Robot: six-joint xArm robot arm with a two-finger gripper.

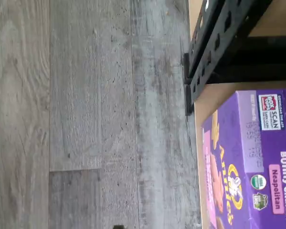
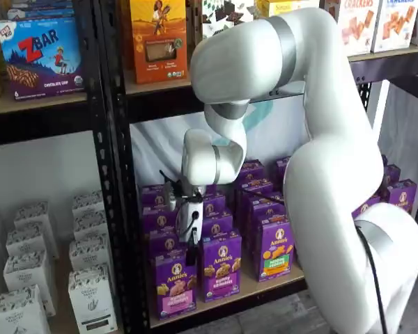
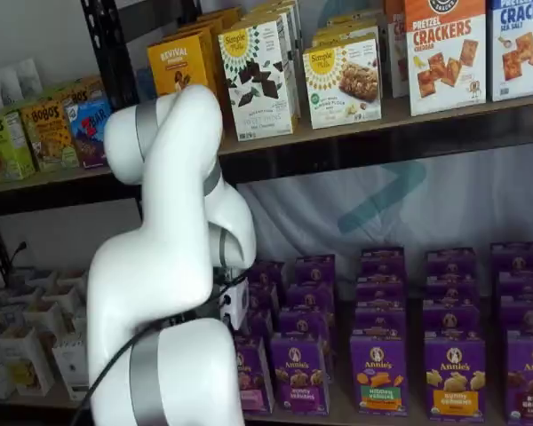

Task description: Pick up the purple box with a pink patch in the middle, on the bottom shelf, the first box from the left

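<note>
Purple box [image 3: 252, 377] half behind arm [image 3: 173, 266]

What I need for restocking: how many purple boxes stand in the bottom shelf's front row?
5 in a shelf view: the pink-banded box, partly behind the arm, then a second, third, fourth and fifth rightward. The arm may hide more.

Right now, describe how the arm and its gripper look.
The arm is glossy white, built of thick rounded segments with grey bands at the joints. In both shelf views a thin black cable runs along its lower part. The gripper has a white body with black fingers hanging below it and dark wiring beside it; from this side no gap between the fingers can be made out.
</note>
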